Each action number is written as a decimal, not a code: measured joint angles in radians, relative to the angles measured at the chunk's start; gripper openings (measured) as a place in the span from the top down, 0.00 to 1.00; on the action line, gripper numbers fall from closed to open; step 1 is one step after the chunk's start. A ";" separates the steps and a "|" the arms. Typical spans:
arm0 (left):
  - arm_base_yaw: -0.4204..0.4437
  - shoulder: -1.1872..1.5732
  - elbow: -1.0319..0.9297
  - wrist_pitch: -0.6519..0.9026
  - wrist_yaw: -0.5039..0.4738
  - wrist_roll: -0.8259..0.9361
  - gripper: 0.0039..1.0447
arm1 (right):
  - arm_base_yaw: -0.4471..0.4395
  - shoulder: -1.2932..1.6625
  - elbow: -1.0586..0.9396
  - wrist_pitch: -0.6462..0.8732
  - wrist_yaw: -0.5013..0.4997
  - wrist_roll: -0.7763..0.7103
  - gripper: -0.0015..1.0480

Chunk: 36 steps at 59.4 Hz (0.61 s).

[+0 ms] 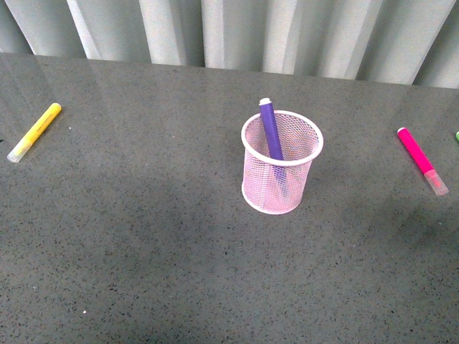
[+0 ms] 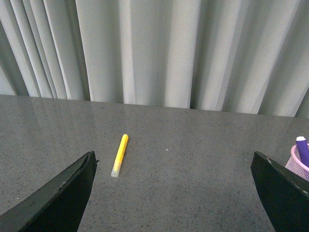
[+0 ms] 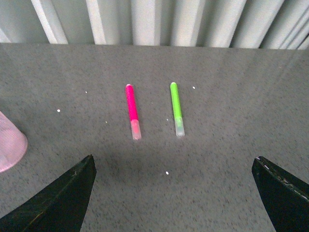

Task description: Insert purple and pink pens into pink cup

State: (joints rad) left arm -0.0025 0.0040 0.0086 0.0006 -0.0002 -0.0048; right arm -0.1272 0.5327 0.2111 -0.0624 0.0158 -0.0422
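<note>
The pink cup (image 1: 281, 163) stands upright at the middle of the table. The purple pen (image 1: 270, 129) stands in it, leaning against the far left of its rim, top sticking out. The pink pen (image 1: 422, 159) lies flat on the table at the right, apart from the cup. In the right wrist view the pink pen (image 3: 132, 110) lies ahead of my open, empty right gripper (image 3: 174, 193), with the cup's edge (image 3: 10, 143) at the side. My left gripper (image 2: 176, 191) is open and empty; the cup (image 2: 299, 166) and purple pen (image 2: 302, 149) show at its edge. Neither arm shows in the front view.
A yellow marker (image 1: 34, 132) lies at the far left of the table, also in the left wrist view (image 2: 119, 154). A green marker (image 3: 177, 108) lies beside the pink pen, parallel to it. Grey curtains (image 1: 237, 32) hang behind the table's far edge.
</note>
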 joint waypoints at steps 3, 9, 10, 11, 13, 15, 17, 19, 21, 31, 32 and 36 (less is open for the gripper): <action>0.000 0.000 0.000 0.000 0.000 0.000 0.06 | -0.046 0.128 0.047 0.072 -0.056 -0.009 0.07; 0.000 0.000 0.000 0.000 0.000 0.000 0.06 | -0.101 0.369 0.146 0.157 -0.117 -0.018 0.07; 0.000 0.000 0.000 0.000 0.000 0.000 0.06 | -0.109 0.423 0.167 0.172 -0.121 -0.020 0.07; 0.000 0.000 0.000 0.000 0.000 0.000 0.06 | -0.113 0.451 0.177 0.179 -0.121 -0.021 0.07; 0.000 0.000 0.000 0.000 0.000 0.000 0.06 | -0.121 0.531 0.207 0.196 -0.124 -0.022 0.07; 0.000 0.000 0.000 0.000 0.000 0.000 0.06 | -0.130 0.630 0.244 0.210 -0.124 -0.021 0.07; 0.000 0.000 0.000 0.000 0.000 0.000 0.06 | -0.133 0.701 0.272 0.220 -0.122 -0.023 0.07; 0.000 0.000 0.000 0.000 0.000 0.000 0.06 | -0.135 0.766 0.298 0.233 -0.116 -0.026 0.07; 0.000 0.000 0.000 0.000 0.000 0.000 0.06 | -0.136 0.824 0.321 0.247 -0.098 -0.029 0.07; 0.000 0.000 0.000 0.000 0.000 0.000 0.06 | -0.118 1.054 0.431 0.288 -0.078 -0.041 0.07; 0.000 0.000 0.000 0.000 0.000 0.000 0.06 | -0.116 1.064 0.438 0.288 -0.076 -0.041 0.07; 0.000 0.000 0.000 0.000 0.000 0.000 0.06 | -0.106 1.125 0.480 0.291 -0.071 -0.040 0.07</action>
State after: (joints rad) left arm -0.0025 0.0036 0.0086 0.0006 -0.0002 -0.0048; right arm -0.2333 1.6581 0.6914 0.2287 -0.0555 -0.0826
